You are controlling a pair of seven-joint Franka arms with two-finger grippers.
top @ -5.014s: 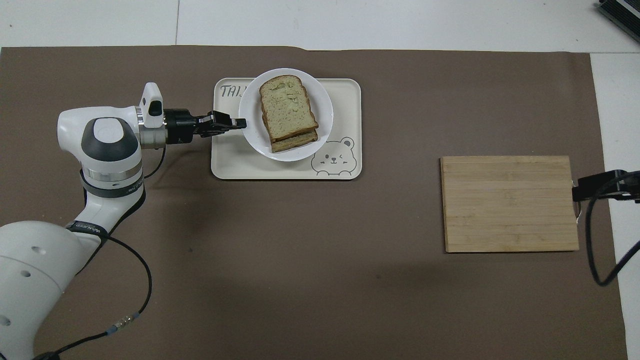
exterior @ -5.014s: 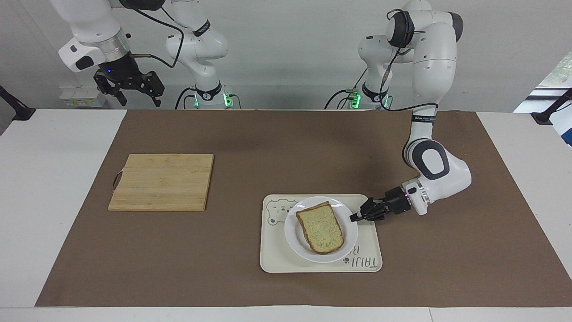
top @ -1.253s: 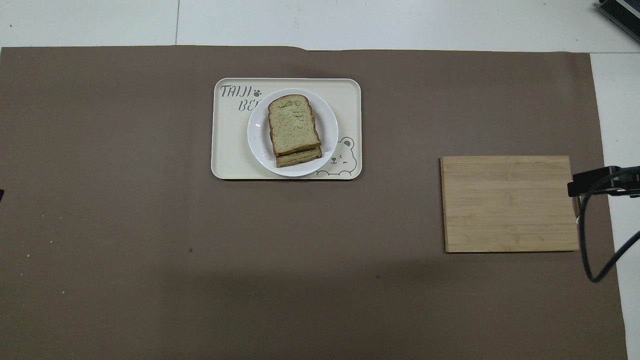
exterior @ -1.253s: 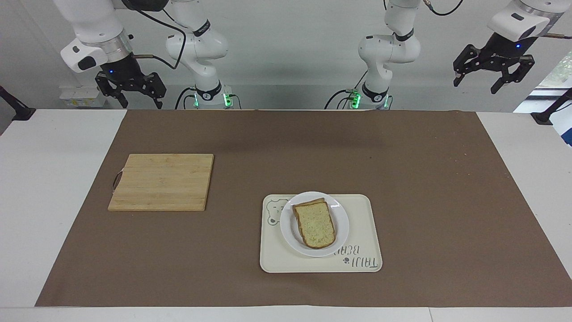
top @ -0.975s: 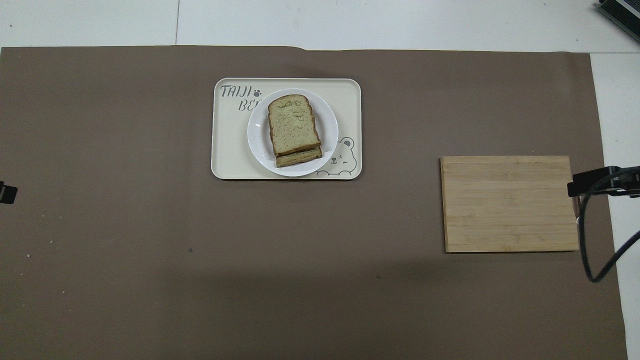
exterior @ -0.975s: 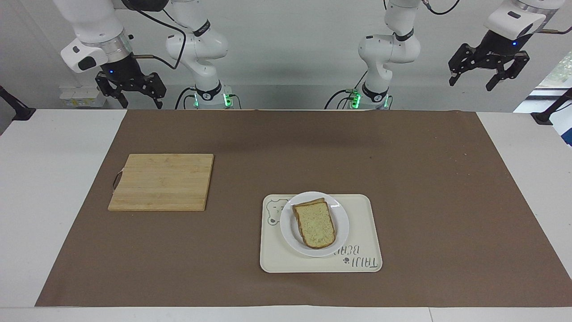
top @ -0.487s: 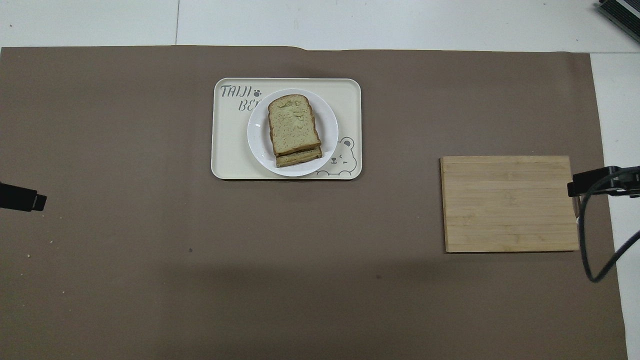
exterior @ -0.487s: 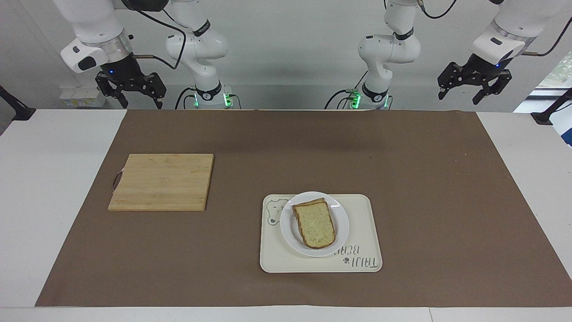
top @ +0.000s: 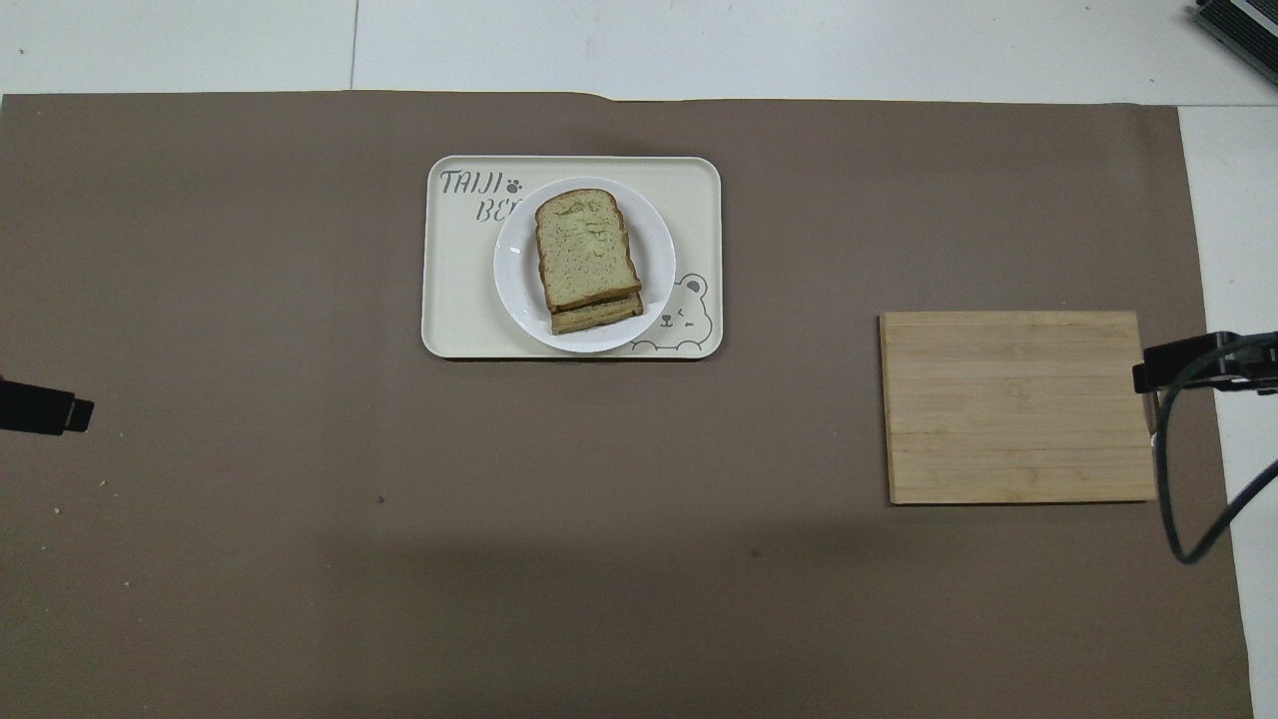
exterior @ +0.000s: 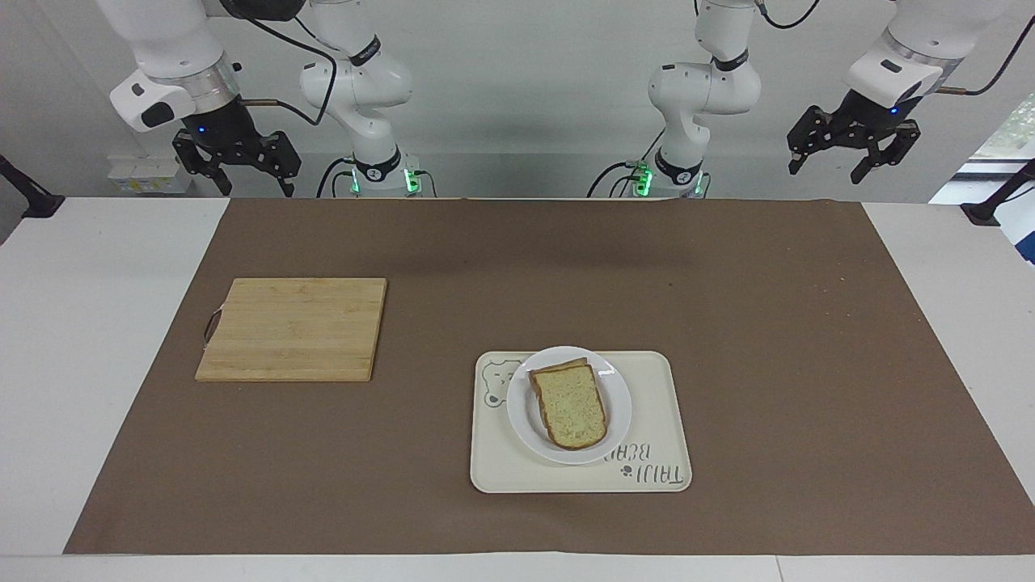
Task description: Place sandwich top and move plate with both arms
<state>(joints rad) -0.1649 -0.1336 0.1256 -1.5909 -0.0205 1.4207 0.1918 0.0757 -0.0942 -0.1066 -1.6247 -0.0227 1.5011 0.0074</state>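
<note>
Up high, the left gripper (exterior: 851, 156) hangs with its fingers (exterior: 877, 153) spread wide and nothing between them, above the robots' edge of the brown mat (exterior: 768, 307) at the left arm's end. The right gripper (exterior: 240, 170) hangs likewise, splayed and holding nothing, at the right arm's end, with the cutting board (exterior: 293, 329) on the mat below it. Only the facing view shows these spread fingers; overhead, just dark tips reach in at the edges. Well apart from both grippers, the sandwich top (top: 584, 248) lies on a lower slice (top: 599, 316), seen in both views, on the plate (exterior: 618, 404) on the cream tray (exterior: 663, 420).
</note>
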